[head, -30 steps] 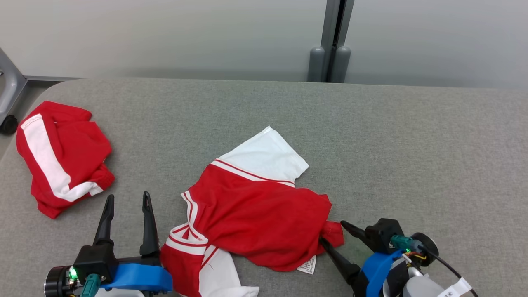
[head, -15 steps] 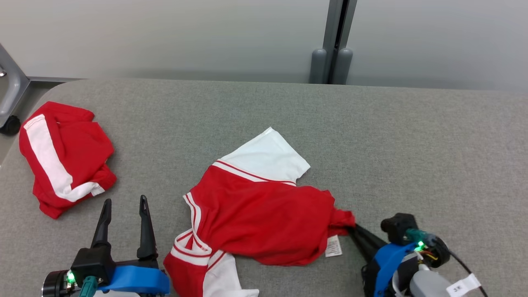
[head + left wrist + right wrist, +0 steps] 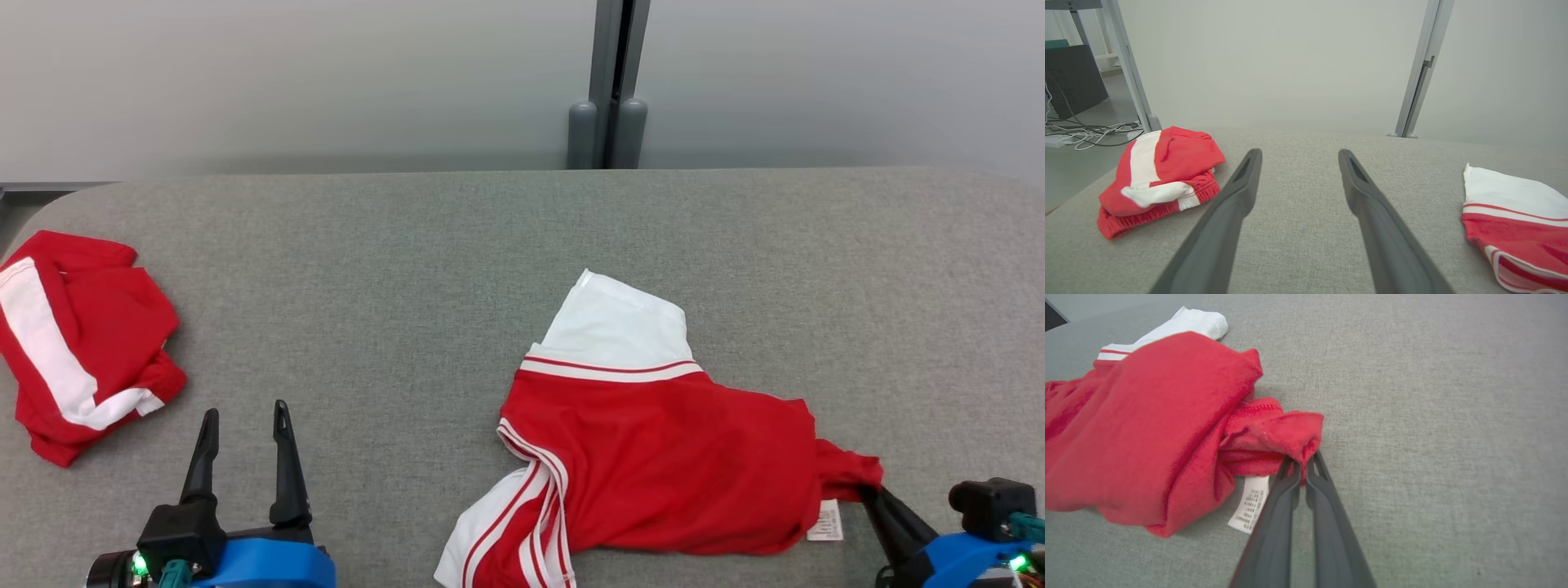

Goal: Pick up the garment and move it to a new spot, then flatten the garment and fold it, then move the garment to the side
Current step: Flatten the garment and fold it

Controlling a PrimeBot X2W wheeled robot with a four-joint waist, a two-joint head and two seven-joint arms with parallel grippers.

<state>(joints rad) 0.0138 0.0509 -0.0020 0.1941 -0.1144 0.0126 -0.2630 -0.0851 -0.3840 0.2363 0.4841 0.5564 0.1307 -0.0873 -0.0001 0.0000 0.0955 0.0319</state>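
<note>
Now, from the head, our right hand [image 3: 869, 493] has pinched shut on the garment [image 3: 669, 465] and dragged it rightward across the table [image 3: 408, 245]. Left wrist: our left hand [image 3: 1298, 159] gapes empty. Right wrist: grip looks firm, so relocation is underway.

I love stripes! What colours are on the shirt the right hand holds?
The shirt is red with white sleeves and striped trim; best in the head view.
</note>
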